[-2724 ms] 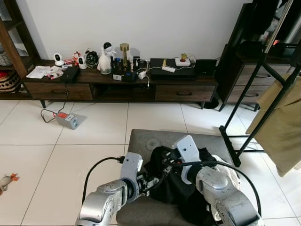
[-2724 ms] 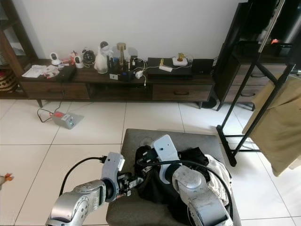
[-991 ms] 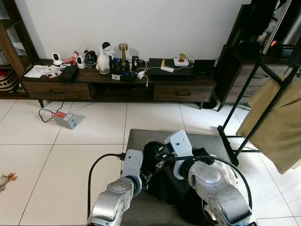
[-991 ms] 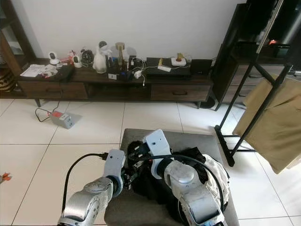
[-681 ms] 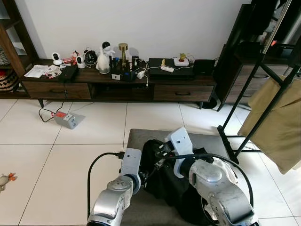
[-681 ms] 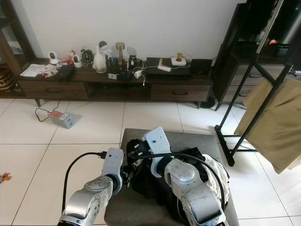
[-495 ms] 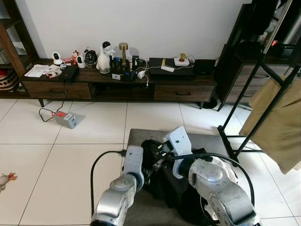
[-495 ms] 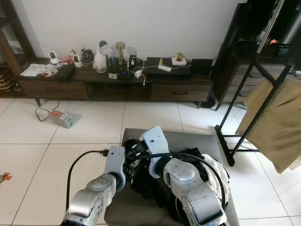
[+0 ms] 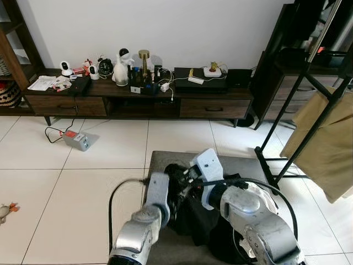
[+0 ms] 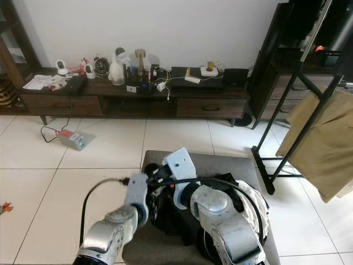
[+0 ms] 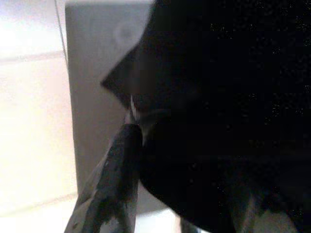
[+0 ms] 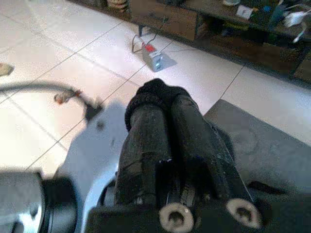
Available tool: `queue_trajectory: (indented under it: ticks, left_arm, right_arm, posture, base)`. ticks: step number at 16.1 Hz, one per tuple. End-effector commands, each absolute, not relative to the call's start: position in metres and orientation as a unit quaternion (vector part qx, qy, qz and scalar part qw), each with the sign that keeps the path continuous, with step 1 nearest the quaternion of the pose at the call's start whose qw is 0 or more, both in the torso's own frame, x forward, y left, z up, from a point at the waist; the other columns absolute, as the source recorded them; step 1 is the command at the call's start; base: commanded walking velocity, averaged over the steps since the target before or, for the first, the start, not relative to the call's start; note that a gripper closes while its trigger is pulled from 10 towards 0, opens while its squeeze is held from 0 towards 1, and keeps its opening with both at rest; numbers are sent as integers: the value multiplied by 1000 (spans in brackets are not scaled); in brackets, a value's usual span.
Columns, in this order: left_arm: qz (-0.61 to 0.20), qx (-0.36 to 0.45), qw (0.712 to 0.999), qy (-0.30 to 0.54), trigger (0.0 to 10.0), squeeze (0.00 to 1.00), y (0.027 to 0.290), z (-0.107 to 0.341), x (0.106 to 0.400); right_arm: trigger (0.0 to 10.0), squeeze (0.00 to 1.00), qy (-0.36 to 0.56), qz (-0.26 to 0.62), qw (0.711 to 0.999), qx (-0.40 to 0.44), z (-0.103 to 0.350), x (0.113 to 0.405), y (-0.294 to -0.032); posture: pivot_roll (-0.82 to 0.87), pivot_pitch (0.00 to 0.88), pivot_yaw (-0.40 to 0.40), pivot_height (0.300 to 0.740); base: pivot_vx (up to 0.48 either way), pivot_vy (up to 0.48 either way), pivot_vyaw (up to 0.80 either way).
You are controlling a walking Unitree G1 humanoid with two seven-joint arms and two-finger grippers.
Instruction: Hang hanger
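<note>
A black garment (image 9: pixel 199 221) lies bunched on a grey ottoman (image 9: pixel 164 160) right in front of me. My right gripper (image 12: pixel 158 97) is shut, its tips wrapped in a fold of that black cloth near the ottoman's far left part. My left gripper (image 9: pixel 174 194) is pushed into the same garment from the left, and the cloth hides most of it in the left wrist view. I cannot make out a hanger among the dark folds. A black clothes rack (image 9: pixel 309 110) stands at the right with a beige garment (image 9: pixel 325 149) hanging on it.
A white cloth (image 10: pixel 259 205) lies under the black one on the ottoman's right side. A low dark cabinet (image 9: pixel 138 100) full of small items runs along the far wall. A grey power box (image 9: pixel 79 140) with a cable sits on the white tiles at the left.
Both grippers have shifted only a little, and the black garment stays bunched in much the same place. The left arm has reached further in beside the right one.
</note>
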State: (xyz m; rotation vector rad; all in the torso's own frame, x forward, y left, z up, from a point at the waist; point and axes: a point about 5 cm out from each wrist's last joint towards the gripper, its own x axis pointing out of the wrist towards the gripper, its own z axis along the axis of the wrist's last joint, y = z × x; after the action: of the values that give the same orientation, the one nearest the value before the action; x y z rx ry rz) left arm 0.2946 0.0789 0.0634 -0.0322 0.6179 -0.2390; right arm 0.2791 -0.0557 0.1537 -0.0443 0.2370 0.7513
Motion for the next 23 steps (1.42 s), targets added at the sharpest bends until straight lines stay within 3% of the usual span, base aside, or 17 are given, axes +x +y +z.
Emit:
queue_trajectory:
  ticks: [1,2,18,20,23]
  left_arm:
    - [-108,-16,942,319,2275,0,81,59,293]
    - [-109,-14,940,322,0,0,81,58,293]
    - [-109,-12,939,327,0,0,82,57,293]
    - [-60,-47,964,256,0,0,103,81,305]
    - [-58,-50,964,256,0,0,105,82,305]
  right_arm:
    - [10000,0,88,360,929,-14,167,282,-57]
    - [10000,0,85,359,929,-10,169,282,-58]
    - [10000,0,84,358,930,-7,170,283,-57]
    - [10000,0,185,262,945,-69,120,282,-105]
    - [10000,0,192,260,944,-71,115,280,-105]
  posture:
    - [57,109,-87,740]
    - [57,107,-87,740]
    - [55,108,-87,740]
    - [54,91,-63,740]
    - [56,85,-60,740]
  base:
    - [0,0,0]
    - [0,0,0]
    - [0,0,0]
    - [0,0,0]
    - [0,0,0]
